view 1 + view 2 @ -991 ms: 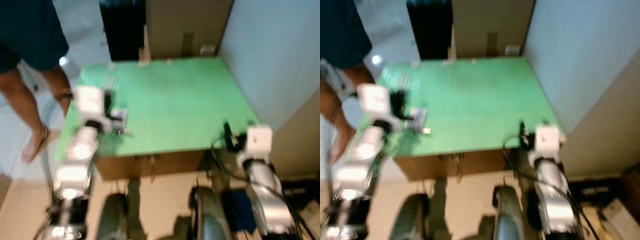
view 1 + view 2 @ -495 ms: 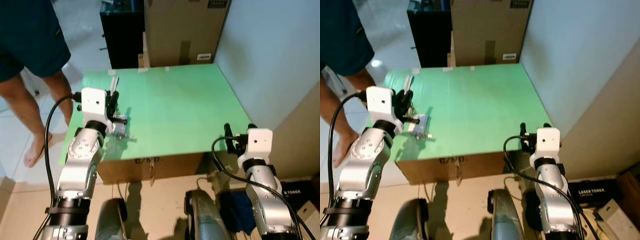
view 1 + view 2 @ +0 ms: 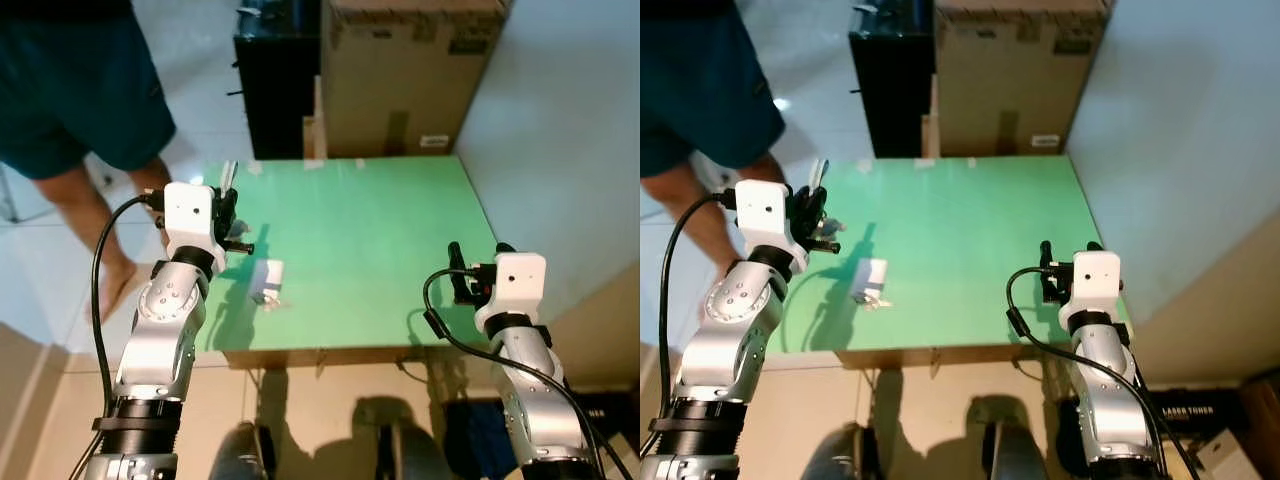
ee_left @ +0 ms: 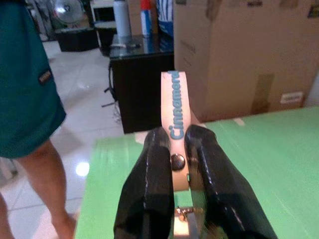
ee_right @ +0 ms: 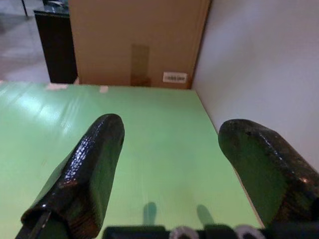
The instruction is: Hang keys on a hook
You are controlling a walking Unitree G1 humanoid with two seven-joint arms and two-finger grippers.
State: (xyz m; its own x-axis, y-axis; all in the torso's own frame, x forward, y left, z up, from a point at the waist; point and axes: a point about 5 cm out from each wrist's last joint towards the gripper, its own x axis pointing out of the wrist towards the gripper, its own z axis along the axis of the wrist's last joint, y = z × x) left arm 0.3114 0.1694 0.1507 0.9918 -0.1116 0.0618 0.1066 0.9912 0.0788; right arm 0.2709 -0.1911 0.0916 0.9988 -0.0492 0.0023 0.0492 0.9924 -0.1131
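We are pinching the keys' pale strap [image 4: 175, 117] between the two fingers of our left gripper [image 4: 175, 164], holding it up above the left edge of the green table [image 3: 380, 240], with the metal ring and keys dangling below near a small white block [image 3: 266, 282] on the table. Our right gripper [image 5: 169, 164] is hovering spread apart and empty over the table's right edge. We are judging the strap soft and floppy and the bunch light but swingy, so gripping low by the snap seems best.
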